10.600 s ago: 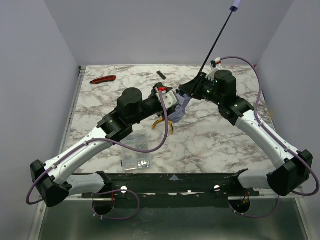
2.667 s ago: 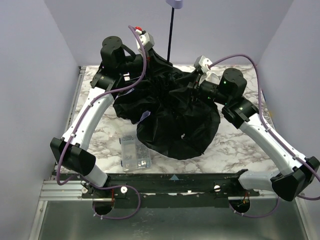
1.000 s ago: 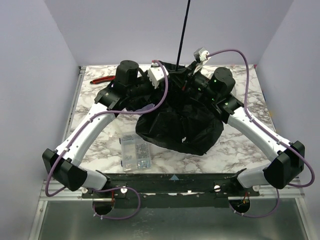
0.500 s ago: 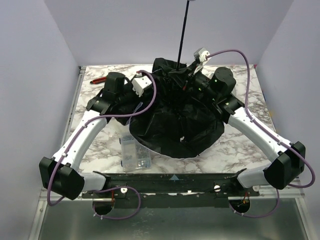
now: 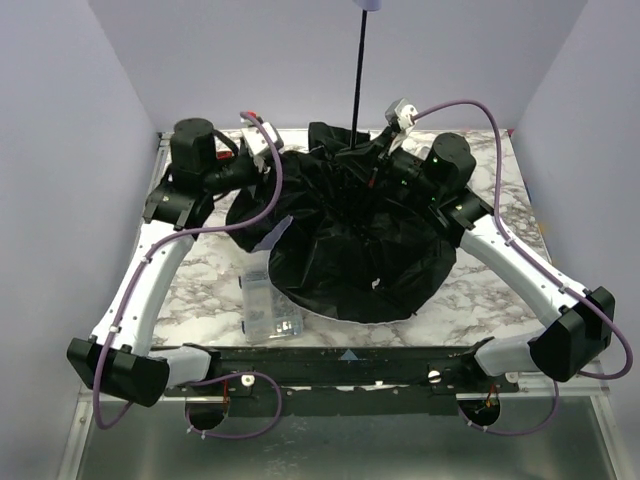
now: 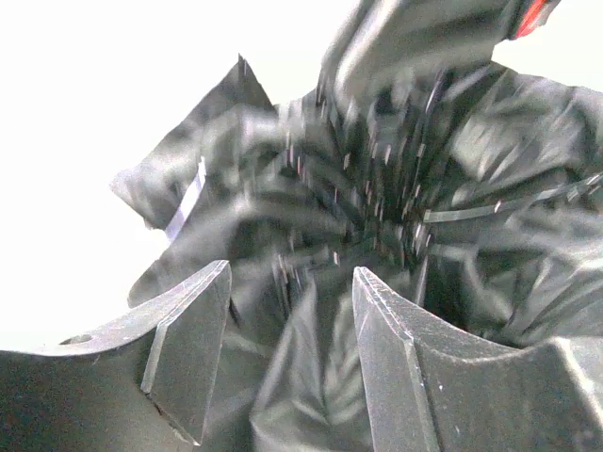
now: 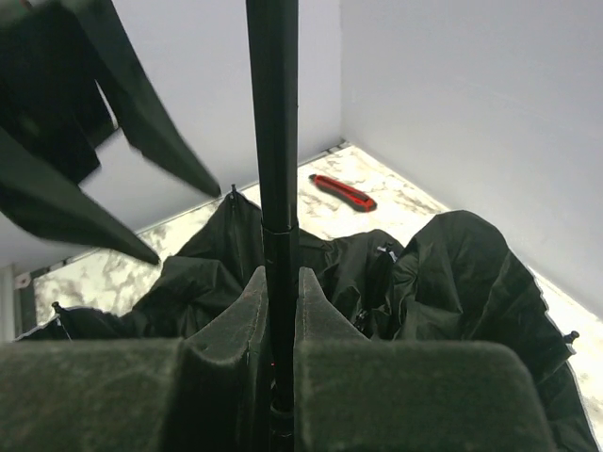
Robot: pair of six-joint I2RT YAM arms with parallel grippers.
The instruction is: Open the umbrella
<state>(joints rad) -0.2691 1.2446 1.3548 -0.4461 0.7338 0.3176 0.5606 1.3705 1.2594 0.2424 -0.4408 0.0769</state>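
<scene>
Black-lined umbrella (image 5: 350, 250) spreads its crumpled canopy under both pairs of fingers, its thin shaft (image 7: 273, 141) standing upright and clamped tightly between the fingers of the right gripper (image 7: 280, 287), while the left gripper (image 6: 292, 330) keeps its fingers parted, with loose canopy folds just ahead of them.

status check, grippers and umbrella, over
Right gripper shut on the upright shaft. Left gripper open at the crumpled canopy. Umbrella partly spread, handle up. Clear parts box by its near-left edge.
</scene>
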